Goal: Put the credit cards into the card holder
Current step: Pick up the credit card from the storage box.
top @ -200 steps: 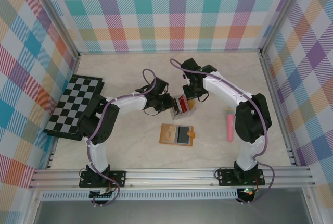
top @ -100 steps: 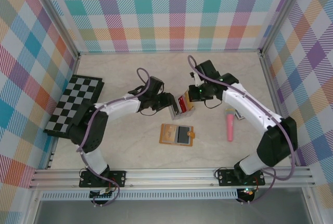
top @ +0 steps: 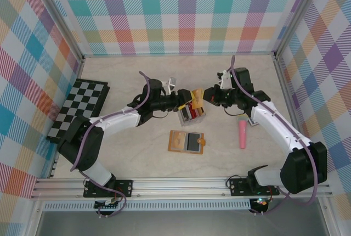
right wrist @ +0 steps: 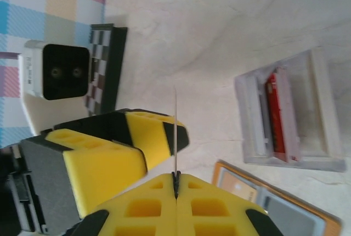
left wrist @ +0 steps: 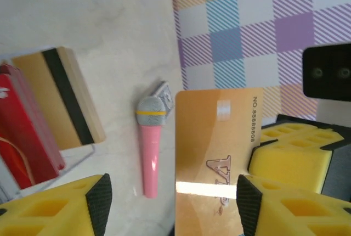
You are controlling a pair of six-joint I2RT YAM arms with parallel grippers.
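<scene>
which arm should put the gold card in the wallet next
Right. The right gripper is shut on the gold card; the left gripper stands open, gripping nothing. The card holder lies open on the table.

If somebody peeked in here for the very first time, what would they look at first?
Probably the left arm and the right arm, which meet nose to nose over the middle of the table, with the right arm's jaws pinching a gold card. Next comes the bright pink microphone lying on the right, and the chessboard at the left edge.
</scene>
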